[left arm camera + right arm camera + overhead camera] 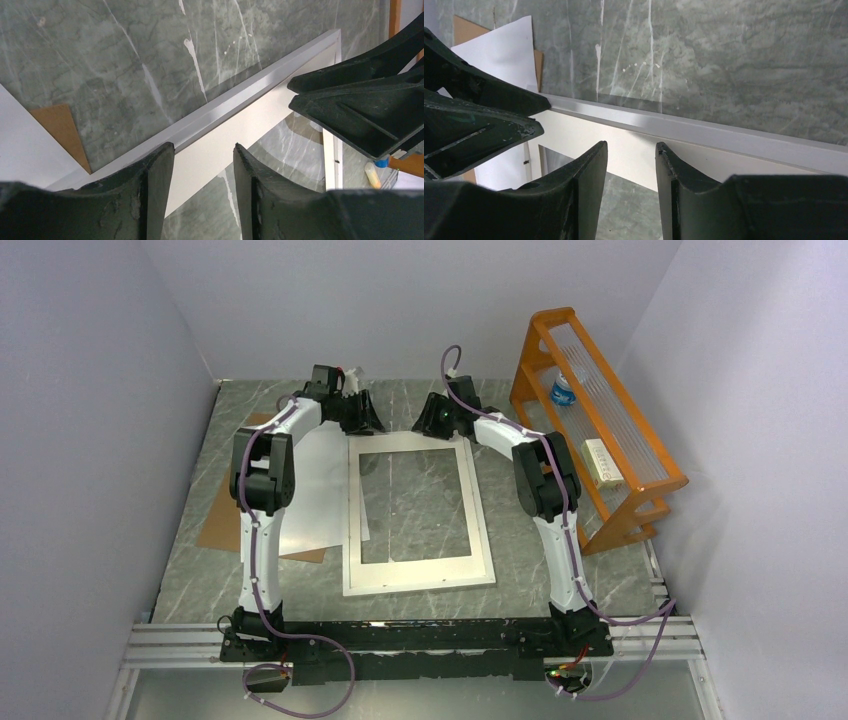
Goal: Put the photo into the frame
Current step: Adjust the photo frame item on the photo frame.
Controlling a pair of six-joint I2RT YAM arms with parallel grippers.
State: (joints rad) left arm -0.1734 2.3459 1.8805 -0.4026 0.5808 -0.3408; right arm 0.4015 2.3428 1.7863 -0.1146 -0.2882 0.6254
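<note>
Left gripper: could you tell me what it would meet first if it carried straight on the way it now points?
Probably the far rail of the frame: the open left gripper points straight at it, with nothing between. Depth is unclear, so contact may be near.

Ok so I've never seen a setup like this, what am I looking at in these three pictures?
Two robot arms are bolted to a table. The wide picture looks down from above; the other two come from wrist cameras, showing black jaws. The left arm and right arm reach the far edge of the frame, jaws open, holding nothing. Beside the frame a white sheet, perhaps the photo face down, lies on a brown board. An orange rack stands right.
</note>
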